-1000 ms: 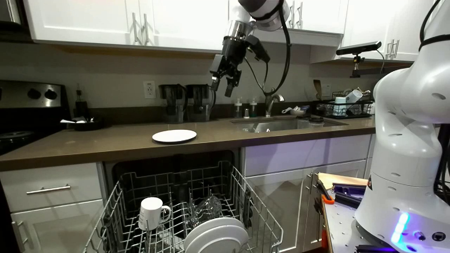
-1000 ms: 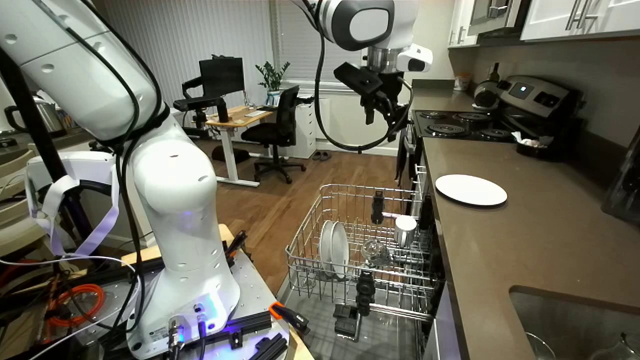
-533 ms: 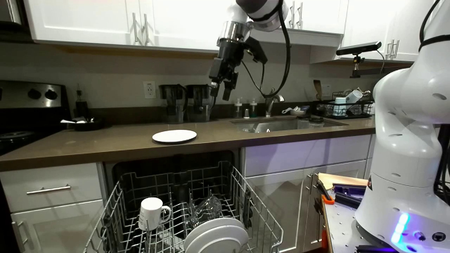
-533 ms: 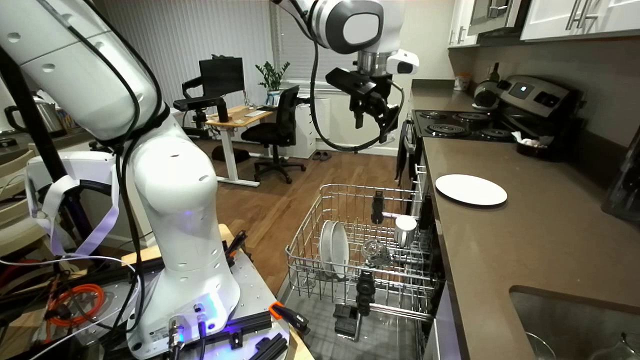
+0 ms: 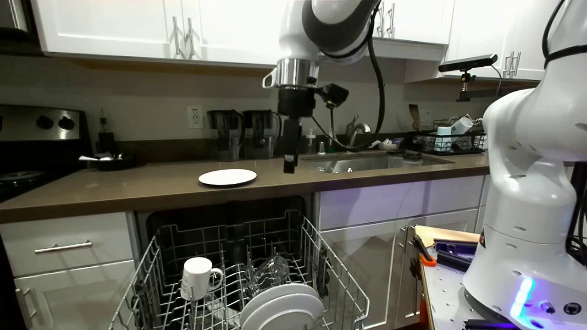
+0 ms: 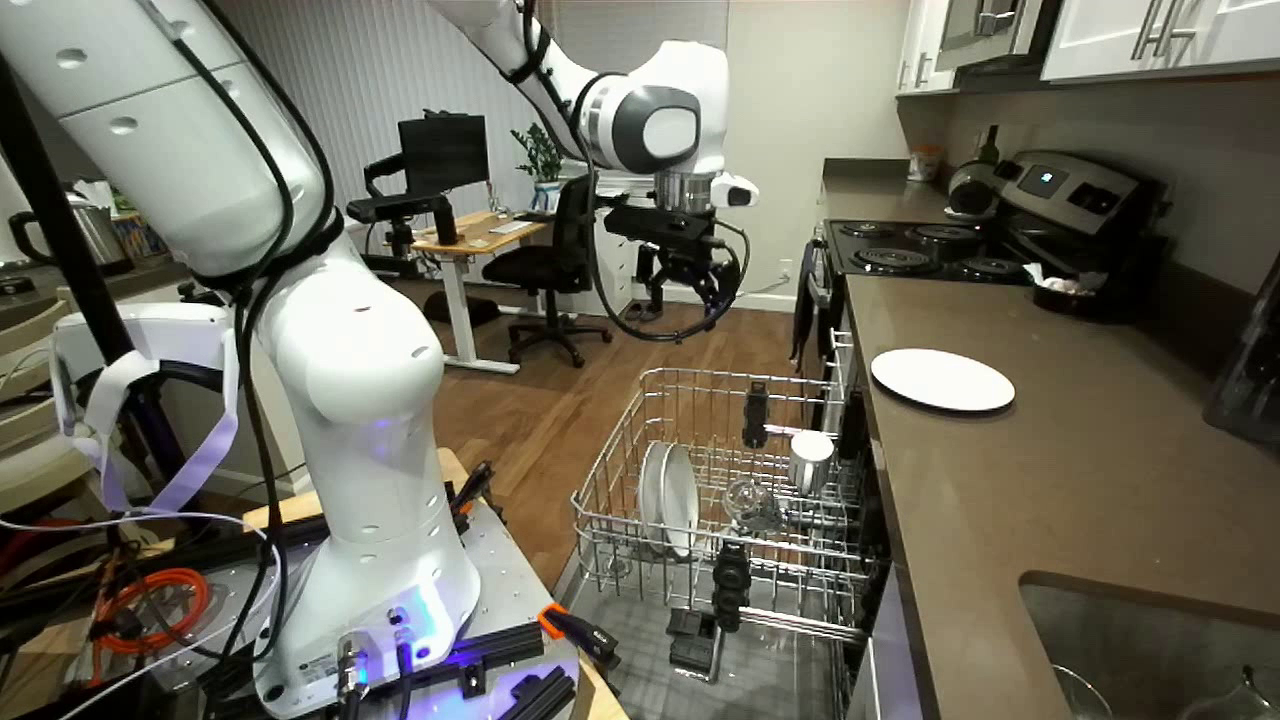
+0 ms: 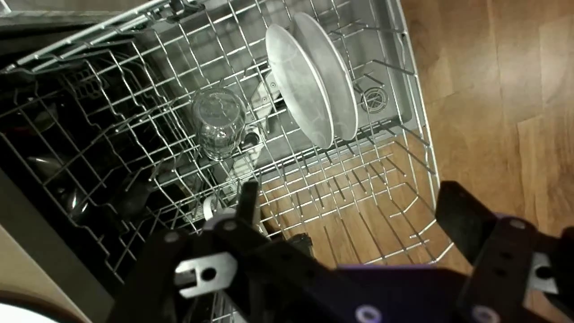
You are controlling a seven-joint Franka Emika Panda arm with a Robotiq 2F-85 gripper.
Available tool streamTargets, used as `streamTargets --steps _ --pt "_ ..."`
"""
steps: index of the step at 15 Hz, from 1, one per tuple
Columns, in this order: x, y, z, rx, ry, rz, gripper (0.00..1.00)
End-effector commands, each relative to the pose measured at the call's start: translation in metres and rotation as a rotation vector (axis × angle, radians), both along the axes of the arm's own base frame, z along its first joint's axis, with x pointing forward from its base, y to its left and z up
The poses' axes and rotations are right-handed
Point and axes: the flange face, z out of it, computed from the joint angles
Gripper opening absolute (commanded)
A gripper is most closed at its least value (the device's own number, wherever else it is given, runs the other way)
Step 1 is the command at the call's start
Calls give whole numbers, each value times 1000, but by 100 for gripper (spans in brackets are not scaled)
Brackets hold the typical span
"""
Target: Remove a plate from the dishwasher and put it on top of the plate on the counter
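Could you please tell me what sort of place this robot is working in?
It is a kitchen, most likely a home one: a stove, a sink set into the counter, and a dishwasher standing open underneath all show it.

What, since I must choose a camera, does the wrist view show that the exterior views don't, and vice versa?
Only the wrist view: the purplish part between the open fingers.
Only the exterior views: the robot's base, the stove, the sink.
All three: the rack, two plates, clear glass, and the mug, partly hidden in the wrist view.
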Motion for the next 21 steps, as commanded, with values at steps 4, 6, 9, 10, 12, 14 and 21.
streamTargets --steps 4,6,9,10,12,14,21 --pt "-2 13 -48 -23 -55 75 100" --pt "-2 18 -66 -27 -49 94 100" --pt "-2 19 -70 -27 -45 97 100" --pt "-1 19 -70 -27 -46 98 100" --pt "3 25 -96 -36 -23 107 100" --pt "4 29 -116 -30 6 115 100" --pt "0 54 -197 -24 71 179 100"
